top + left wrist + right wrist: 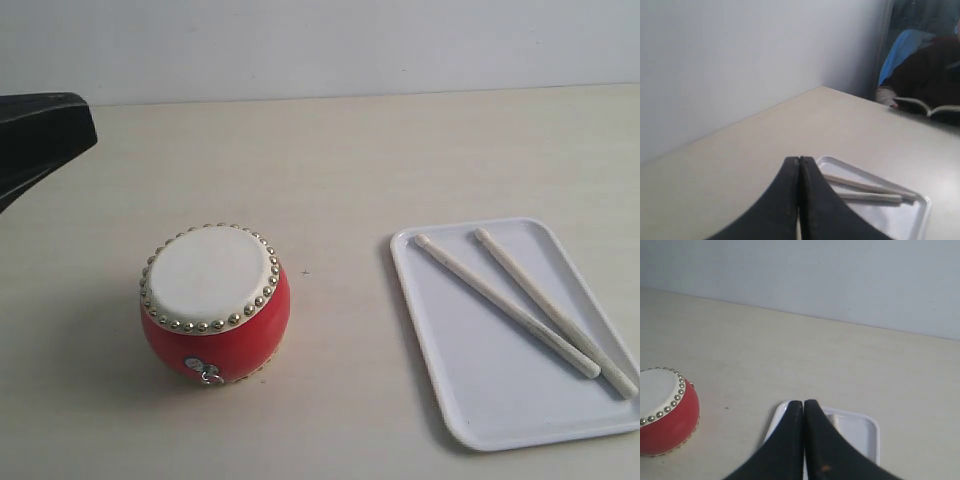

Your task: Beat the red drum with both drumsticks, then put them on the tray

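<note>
The red drum with its cream studded top stands left of centre on the table; the right wrist view shows the drum too. Both pale drumsticks lie side by side in the white tray on the right. In the left wrist view the drumsticks rest in the tray beyond my left gripper, whose jaws are pressed together and hold nothing. My right gripper is shut and empty above the tray, with one stick end peeping out beside it.
A black part of the left arm juts in at the exterior view's upper left edge. A pale wall runs along the table's far side. A seated person with a book is beyond the table's end in the left wrist view.
</note>
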Controlling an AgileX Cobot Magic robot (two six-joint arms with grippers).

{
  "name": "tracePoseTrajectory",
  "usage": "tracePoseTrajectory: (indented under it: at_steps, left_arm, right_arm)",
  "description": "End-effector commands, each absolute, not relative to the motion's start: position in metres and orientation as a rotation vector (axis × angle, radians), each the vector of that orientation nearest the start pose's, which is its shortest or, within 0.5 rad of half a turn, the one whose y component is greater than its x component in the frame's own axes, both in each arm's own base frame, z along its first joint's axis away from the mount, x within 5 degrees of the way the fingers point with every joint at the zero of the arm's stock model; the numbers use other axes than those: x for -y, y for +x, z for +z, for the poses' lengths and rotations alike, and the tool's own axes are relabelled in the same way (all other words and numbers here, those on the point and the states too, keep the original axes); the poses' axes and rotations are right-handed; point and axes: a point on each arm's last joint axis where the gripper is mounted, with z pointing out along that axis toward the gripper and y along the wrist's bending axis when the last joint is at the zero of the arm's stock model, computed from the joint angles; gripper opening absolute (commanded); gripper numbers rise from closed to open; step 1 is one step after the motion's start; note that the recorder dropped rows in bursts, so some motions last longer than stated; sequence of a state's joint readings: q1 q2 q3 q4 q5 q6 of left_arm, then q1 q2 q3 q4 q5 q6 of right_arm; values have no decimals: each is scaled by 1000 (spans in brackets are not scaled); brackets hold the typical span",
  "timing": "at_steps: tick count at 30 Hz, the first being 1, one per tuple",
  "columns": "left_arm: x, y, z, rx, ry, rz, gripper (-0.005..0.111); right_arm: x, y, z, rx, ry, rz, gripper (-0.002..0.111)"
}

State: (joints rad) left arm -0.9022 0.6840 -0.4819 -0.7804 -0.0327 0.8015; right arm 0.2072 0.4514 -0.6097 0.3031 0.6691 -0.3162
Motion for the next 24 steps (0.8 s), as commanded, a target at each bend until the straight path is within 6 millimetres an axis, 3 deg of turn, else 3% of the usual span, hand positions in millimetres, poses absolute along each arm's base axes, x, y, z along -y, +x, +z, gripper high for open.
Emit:
tracePoseTrajectory:
  at_steps: [1,9,15,20,24]
  left_arm:
    - [114,92,317,-1342,976,-381,0]
    - [113,91,317,-1324,997,-362,0]
    - [99,81,323,-1343,950,-418,0]
    - [70,75,327,-1503,668,-531,0]
    - [47,63,330,-1519,503,-450,0]
  right_arm:
    - [-33,77,327,-1926,-384,278,0]
    - [-33,77,327,-1926,-382,279,0]
    - [-33,77,327,-1926,-382,279,0]
    - [-33,77,327,-1926,-382,279,0]
    - [-33,77,327,-1926,-382,279,0]
